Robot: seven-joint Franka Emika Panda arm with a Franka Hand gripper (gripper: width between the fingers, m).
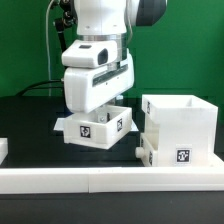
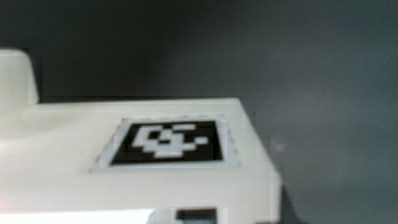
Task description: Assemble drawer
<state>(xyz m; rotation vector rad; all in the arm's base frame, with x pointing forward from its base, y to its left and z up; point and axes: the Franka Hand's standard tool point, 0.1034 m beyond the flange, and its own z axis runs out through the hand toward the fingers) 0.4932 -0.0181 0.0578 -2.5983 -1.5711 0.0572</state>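
Because the arm (image 1: 97,75) overhangs the drawer (image 1: 97,128), contents unclear.

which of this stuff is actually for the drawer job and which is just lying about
For the job:
- small tagged white box, in the centre
- larger open white box, on the exterior view's right

Lying about:
- long white rail along the front
- white piece at the exterior view's left edge, too cut off to identify
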